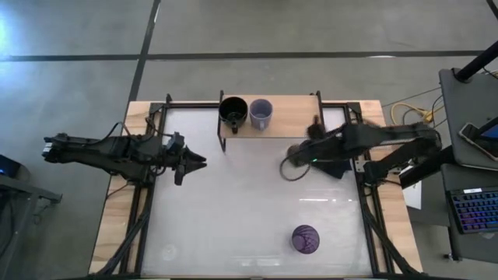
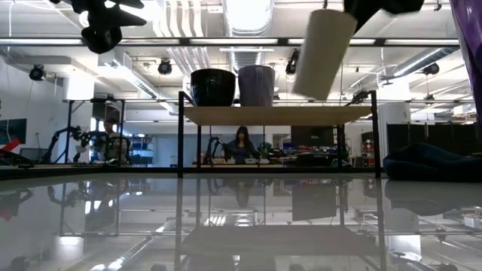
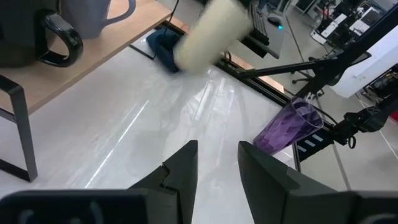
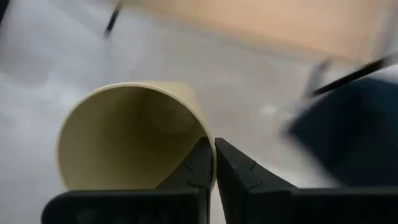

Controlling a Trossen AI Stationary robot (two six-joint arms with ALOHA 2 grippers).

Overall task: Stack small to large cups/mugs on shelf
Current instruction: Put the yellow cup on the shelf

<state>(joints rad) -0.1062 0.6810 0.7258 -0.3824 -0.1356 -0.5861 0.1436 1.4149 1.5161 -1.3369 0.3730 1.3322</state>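
Tumbler (image 1: 305, 239) first: the purple one stands alone at the near edge of the desk (image 1: 233, 210), empty as far as I can see. Farther in, the right end effector (image 4: 214, 163) pinches the rim of the cream cup (image 4: 127, 140), with its two fingers closed on the wall. The cup hangs tilted in the air and has nothing in it. The shelf (image 1: 292, 117) lies just past it, toward the far edge. The bare part of the board is closest to this arm. At the other end of the board stand the black mug (image 1: 233, 110) and the grey mug (image 1: 261, 113), side by side. The left end effector (image 3: 216, 163) waits open and empty, well off to the left.
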